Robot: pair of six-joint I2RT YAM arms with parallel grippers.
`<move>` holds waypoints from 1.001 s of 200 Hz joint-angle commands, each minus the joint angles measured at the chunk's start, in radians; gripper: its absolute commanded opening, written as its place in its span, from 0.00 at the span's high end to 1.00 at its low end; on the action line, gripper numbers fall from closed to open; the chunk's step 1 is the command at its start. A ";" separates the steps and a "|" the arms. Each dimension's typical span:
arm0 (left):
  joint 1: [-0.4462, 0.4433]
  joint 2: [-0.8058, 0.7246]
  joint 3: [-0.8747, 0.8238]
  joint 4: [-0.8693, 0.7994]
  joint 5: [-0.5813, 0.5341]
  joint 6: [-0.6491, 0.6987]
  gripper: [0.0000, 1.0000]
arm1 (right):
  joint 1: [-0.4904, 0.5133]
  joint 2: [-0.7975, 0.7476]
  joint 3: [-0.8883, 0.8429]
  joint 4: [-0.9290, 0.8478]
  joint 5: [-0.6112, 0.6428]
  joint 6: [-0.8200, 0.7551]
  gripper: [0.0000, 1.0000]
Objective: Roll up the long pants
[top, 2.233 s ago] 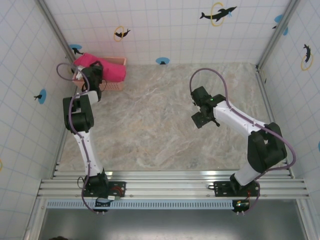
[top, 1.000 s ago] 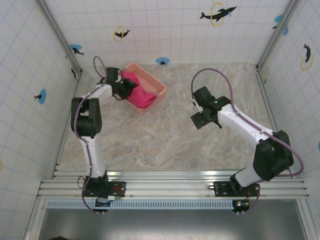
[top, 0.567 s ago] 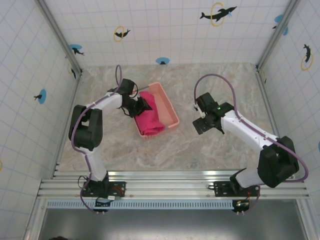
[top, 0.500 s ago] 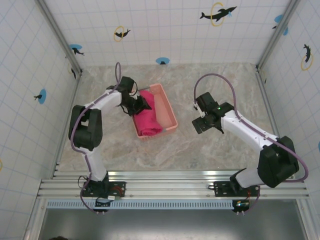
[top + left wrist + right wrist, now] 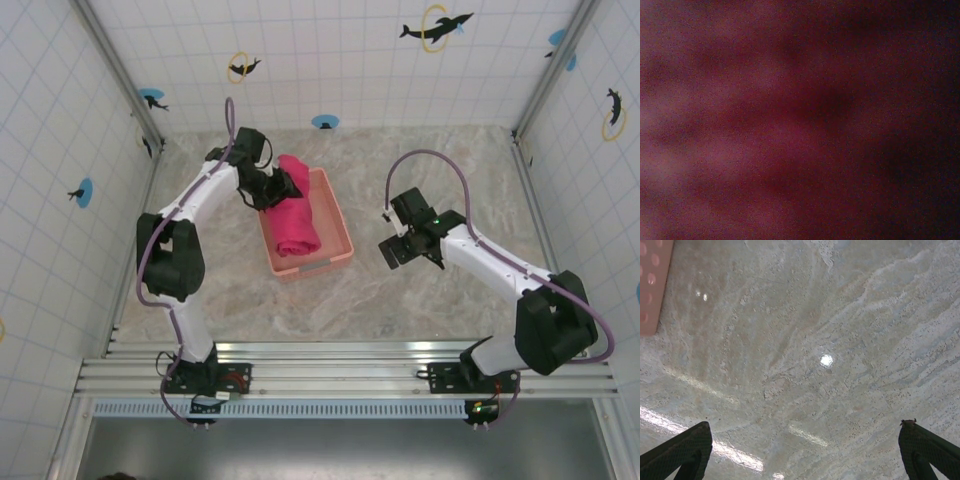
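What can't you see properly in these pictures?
- Left wrist view: blurred dark red, perhaps cloth too close to the lens; what it is stays unsure.
- Top view: the left gripper has its fingertips hidden by its own body and the long pants, so open or shut is unclear.
- Top view: the pants lie rolled up in the basket; legs and waist cannot be told apart.
- Right wrist view: the basket is cut off by the top left edge.

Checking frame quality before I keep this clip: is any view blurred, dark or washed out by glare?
Left wrist: dark and wholly out of focus, a murky red-magenta blur with no edges, probably the lens pressed close to the long pants. Right wrist: sharp, with small lamp glints and streaks on the table, fingers crisp. Top external: evenly lit, sharp, soft shadows.
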 commanded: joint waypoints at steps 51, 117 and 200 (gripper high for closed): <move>0.015 0.139 0.104 -0.044 -0.076 0.041 1.00 | 0.004 -0.076 0.012 -0.031 -0.025 -0.041 0.01; 0.009 0.160 0.019 -0.113 -0.292 0.039 1.00 | -0.012 -0.119 0.010 -0.066 -0.033 -0.042 0.01; -0.041 0.219 0.049 -0.470 -0.630 0.039 1.00 | -0.024 -0.197 0.002 -0.092 -0.032 -0.053 0.01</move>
